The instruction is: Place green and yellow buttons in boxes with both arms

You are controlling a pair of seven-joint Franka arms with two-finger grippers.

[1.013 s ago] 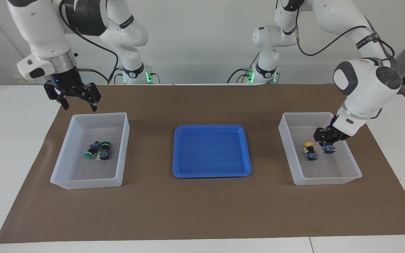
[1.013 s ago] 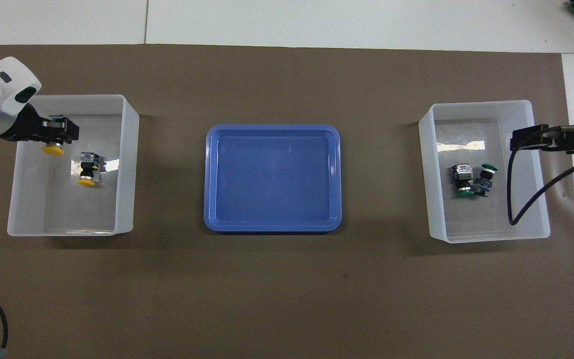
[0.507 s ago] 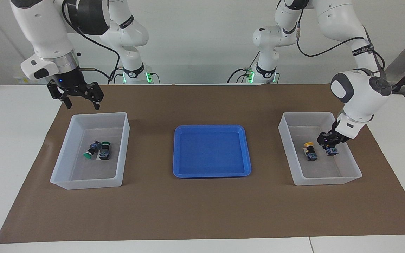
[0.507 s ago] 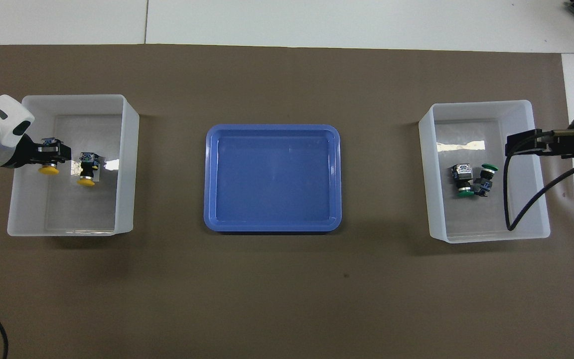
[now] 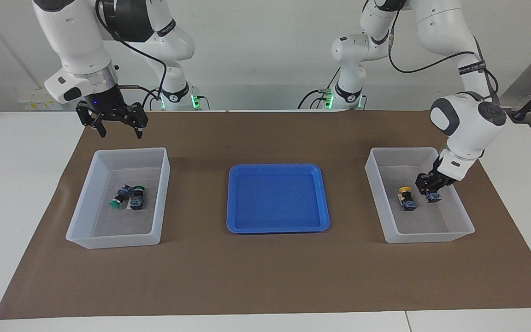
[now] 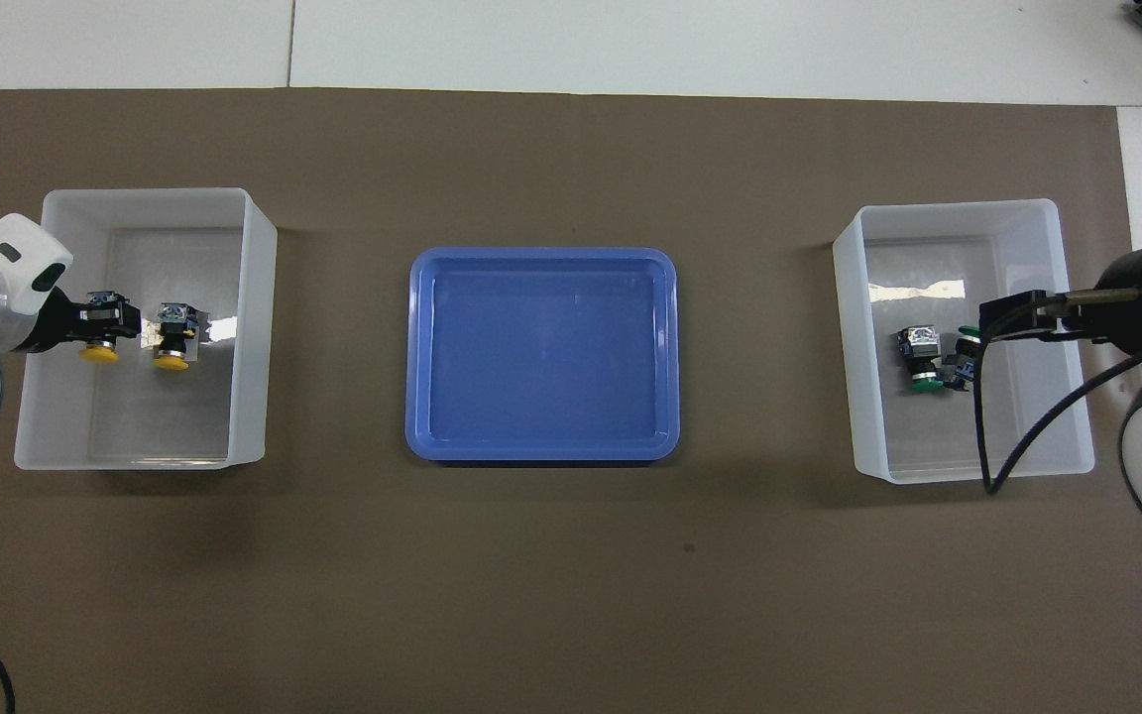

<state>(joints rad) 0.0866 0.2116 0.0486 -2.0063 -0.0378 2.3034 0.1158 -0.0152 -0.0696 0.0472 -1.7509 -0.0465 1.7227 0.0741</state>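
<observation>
Two green buttons (image 5: 127, 197) (image 6: 928, 359) lie together in the box (image 5: 113, 239) (image 6: 968, 466) at the right arm's end. My right gripper (image 5: 119, 129) (image 6: 989, 322) is open and empty, raised in the air over that box. One yellow button (image 5: 406, 197) (image 6: 174, 339) rests in the other box (image 5: 431, 236) (image 6: 135, 458) at the left arm's end. My left gripper (image 5: 428, 186) (image 6: 103, 319) is low inside this box, shut on the second yellow button (image 5: 433, 197) (image 6: 98, 349), right beside the resting one.
A shallow blue tray (image 5: 277, 198) (image 6: 541, 352) with nothing in it sits between the two boxes at the table's middle. A brown mat (image 5: 265, 276) covers the table under everything.
My left gripper has gone down into the box with the yellow button, closer to the resting one. My right gripper has drifted toward the table's middle, still open and raised.
</observation>
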